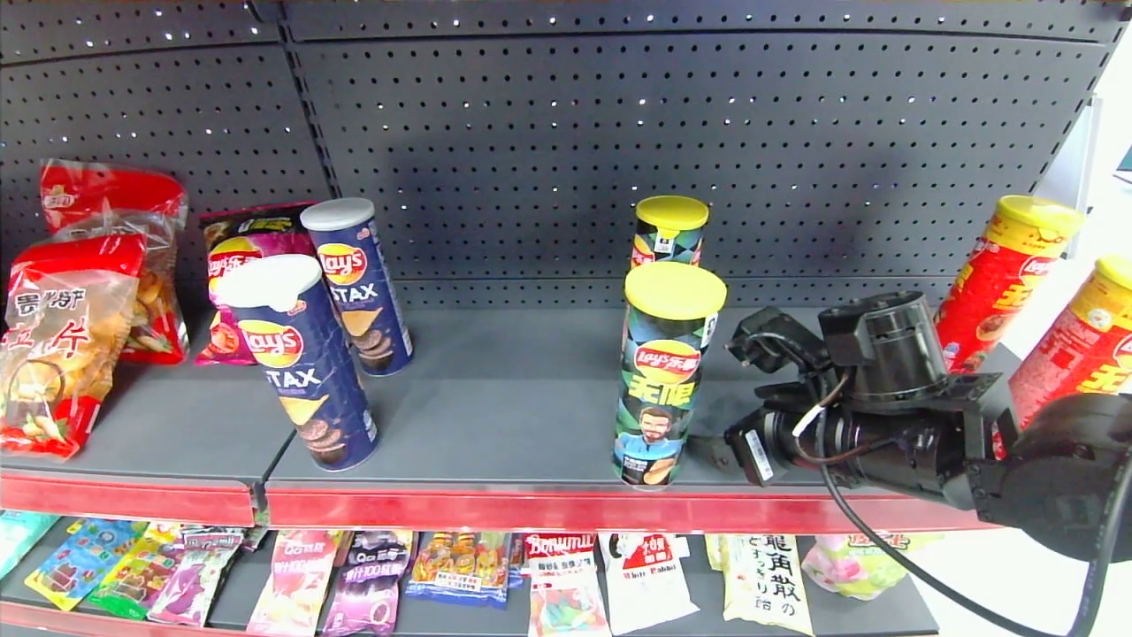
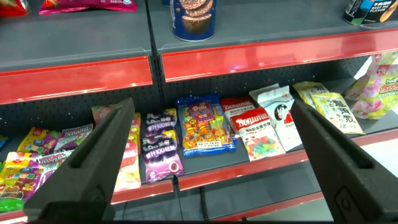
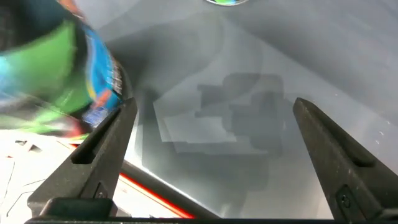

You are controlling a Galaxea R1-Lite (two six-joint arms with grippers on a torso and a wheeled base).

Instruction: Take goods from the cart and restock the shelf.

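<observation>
A green chip can with a yellow lid [image 1: 665,380] stands upright near the front edge of the grey shelf [image 1: 513,398]. A second one [image 1: 669,232] stands behind it. My right gripper [image 1: 734,447] is low over the shelf just to the right of the front can. In the right wrist view this gripper [image 3: 212,109] is open with bare shelf between its fingers, and the green can [image 3: 56,68] is just outside one finger. My left gripper [image 2: 211,104] is open and holds nothing, below the shelf's red front strip [image 2: 249,53].
Two blue chip cans [image 1: 301,363] [image 1: 358,287] stand at the shelf's left-centre, with snack bags [image 1: 71,336] further left. Two red cans [image 1: 1004,279] [image 1: 1083,345] stand at the far right. Candy bags [image 2: 202,124] fill the lower shelf. Free shelf room lies between the blue and green cans.
</observation>
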